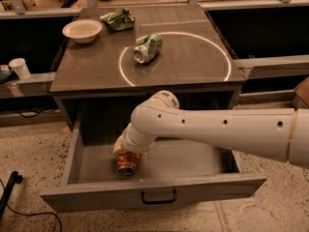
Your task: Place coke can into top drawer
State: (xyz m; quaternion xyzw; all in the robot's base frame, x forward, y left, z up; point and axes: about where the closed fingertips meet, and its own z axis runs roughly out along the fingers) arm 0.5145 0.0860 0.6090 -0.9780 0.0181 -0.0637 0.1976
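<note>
The top drawer is pulled open below the cabinet top, its dark handle facing me. The red-orange coke can is inside the drawer at the left middle, tilted with a silver end toward me, low over the drawer floor. My gripper reaches down into the drawer from the right and is opening over the coke can, releasing it. The white wrist and arm hide most of the gripper.
On the cabinet top lie a green-and-silver can on a white circle, a green bag and a white bowl. A white cup stands on a ledge at the left. A black cable lies on the floor at the left.
</note>
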